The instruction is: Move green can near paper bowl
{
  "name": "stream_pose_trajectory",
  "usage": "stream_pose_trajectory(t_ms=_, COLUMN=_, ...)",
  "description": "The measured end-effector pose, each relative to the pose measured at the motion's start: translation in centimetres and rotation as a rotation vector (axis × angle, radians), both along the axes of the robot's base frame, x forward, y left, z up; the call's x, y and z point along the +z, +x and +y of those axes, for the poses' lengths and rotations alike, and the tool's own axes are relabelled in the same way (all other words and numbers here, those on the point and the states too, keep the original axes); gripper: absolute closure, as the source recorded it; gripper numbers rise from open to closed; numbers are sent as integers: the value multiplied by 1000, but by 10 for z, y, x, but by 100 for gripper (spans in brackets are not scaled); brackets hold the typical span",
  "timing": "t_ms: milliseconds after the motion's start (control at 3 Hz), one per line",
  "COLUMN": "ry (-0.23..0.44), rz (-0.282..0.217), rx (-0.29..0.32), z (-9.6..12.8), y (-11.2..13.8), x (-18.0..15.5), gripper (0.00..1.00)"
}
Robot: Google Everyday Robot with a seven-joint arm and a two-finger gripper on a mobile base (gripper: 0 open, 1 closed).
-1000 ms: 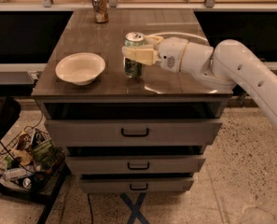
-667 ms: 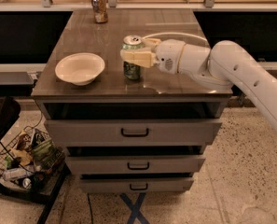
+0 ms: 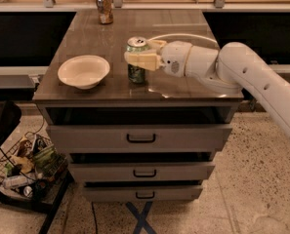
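Observation:
The green can (image 3: 136, 73) with a silver top stands upright on the dark cabinet top (image 3: 183, 28), near the front edge. My gripper (image 3: 140, 59) reaches in from the right and its cream fingers (image 3: 142, 61) wrap the can's upper half. The paper bowl (image 3: 84, 71) sits on the same top, just left of the can, with a narrow gap between them.
A brownish-orange can (image 3: 104, 7) stands at the back of the cabinet top. The cabinet has three drawers (image 3: 140, 138) in front. A wire basket of clutter (image 3: 25, 172) sits on the floor at the lower left. My white arm (image 3: 252, 82) spans the right side.
The can and gripper have stayed almost in place beside the bowl, shifting only slightly toward it. The grip is opening.

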State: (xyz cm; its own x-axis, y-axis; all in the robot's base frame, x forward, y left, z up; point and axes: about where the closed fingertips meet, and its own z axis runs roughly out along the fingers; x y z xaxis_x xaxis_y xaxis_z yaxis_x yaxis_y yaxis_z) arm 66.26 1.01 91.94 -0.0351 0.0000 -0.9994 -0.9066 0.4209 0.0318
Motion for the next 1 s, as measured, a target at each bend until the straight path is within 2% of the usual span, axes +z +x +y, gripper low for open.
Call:
stream_pose_trajectory(t_ms=667, ry=0, rz=-1, rx=9, z=6, y=-1, x=1, gripper=7)
stream_pose_trajectory(t_ms=1000, ry=0, rz=-1, rx=12, z=8, y=-2, x=1, gripper=0)
